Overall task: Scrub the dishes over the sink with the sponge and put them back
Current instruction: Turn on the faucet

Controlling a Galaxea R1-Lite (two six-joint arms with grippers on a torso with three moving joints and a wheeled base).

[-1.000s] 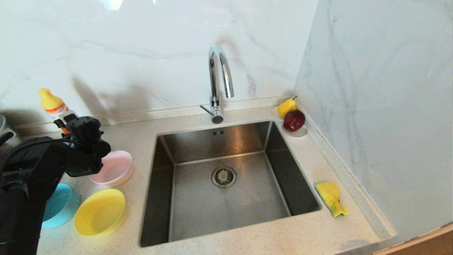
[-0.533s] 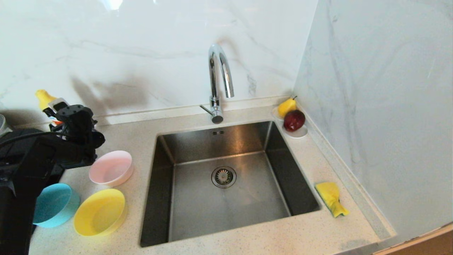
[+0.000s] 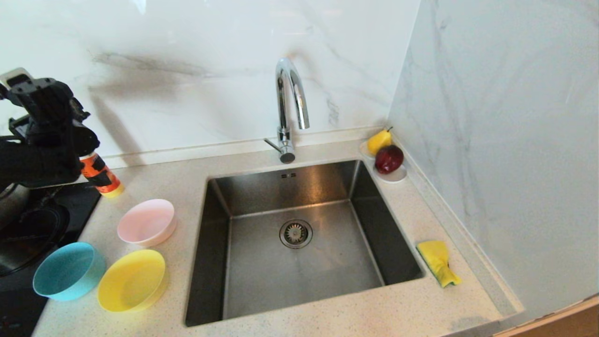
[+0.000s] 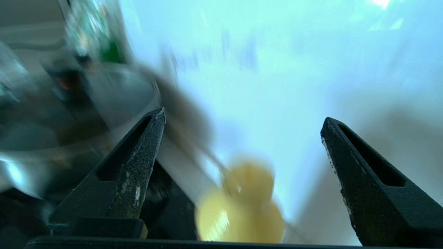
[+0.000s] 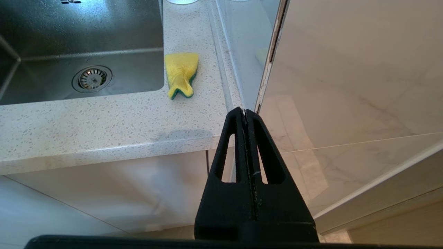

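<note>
Three dishes stand on the counter left of the sink [image 3: 213, 243]: a pink bowl [image 3: 146, 222], a light blue bowl [image 3: 68, 270] and a yellow bowl [image 3: 132, 280]. My left gripper [image 3: 28, 86] is raised high at the far left, above and behind the bowls, touching none. Its jaws [image 4: 244, 117] stand wide open and empty, with a blurred yellow bottle cap [image 4: 242, 204] below them. The yellow-and-green sponge [image 3: 437, 262] [image 5: 180, 73] lies right of the sink. My right gripper [image 5: 244, 110] is shut and empty, parked below the counter's front edge.
An orange bottle [image 3: 100, 175] stands behind the pink bowl. A curved chrome tap [image 3: 290, 107] rises behind the sink, with the drain strainer [image 3: 295, 233] in its floor. A white saucer [image 3: 395, 176] holds a pear [image 3: 379, 140] and an apple [image 3: 388, 159]. A dark hob [image 3: 28, 229] lies at left.
My left arm has lifted up and to the left, away from the pink bowl, with its jaws opening wider. The blue bowl is now uncovered. No bowl has moved.
</note>
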